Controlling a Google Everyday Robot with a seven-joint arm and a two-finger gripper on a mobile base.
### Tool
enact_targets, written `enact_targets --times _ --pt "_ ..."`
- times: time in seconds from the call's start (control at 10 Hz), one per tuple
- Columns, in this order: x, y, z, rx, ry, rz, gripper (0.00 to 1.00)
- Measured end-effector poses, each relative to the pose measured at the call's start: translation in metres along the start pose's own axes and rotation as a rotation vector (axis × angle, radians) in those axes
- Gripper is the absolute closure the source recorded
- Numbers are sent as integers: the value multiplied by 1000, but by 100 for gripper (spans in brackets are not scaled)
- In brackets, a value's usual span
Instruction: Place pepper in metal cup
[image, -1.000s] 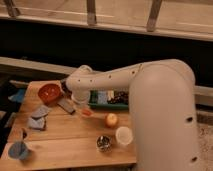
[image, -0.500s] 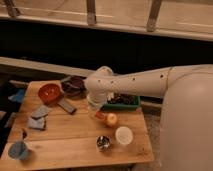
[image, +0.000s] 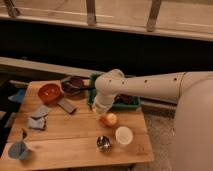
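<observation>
My gripper (image: 101, 111) hangs from the white arm that reaches in from the right, pointing down over the middle of the wooden table (image: 75, 135). It is shut on the pepper (image: 103, 118), whose small orange-red end shows just under the fingers, right beside the round yellow-orange fruit (image: 111, 119). The metal cup (image: 103, 143), small and shiny, stands near the table's front edge, almost straight below the gripper in the camera view. A short stretch of bare wood separates cup and pepper.
A white cup (image: 123, 135) stands right of the metal cup. A green tray (image: 92, 95) lies behind the arm, with a dark bowl (image: 75, 85) and an orange-red bowl (image: 49, 92) to its left. A blue cup (image: 17, 150), grey packets (image: 39, 117) and a dark flat block (image: 66, 105) are at the left.
The arm has swung to the right and toward the front, carrying the pepper from a little left of the round fruit to right beside it.
</observation>
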Motion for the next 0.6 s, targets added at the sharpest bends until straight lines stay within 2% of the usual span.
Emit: enact_targets --times 0.6 --pt "0 1 1 1 4 -2 100"
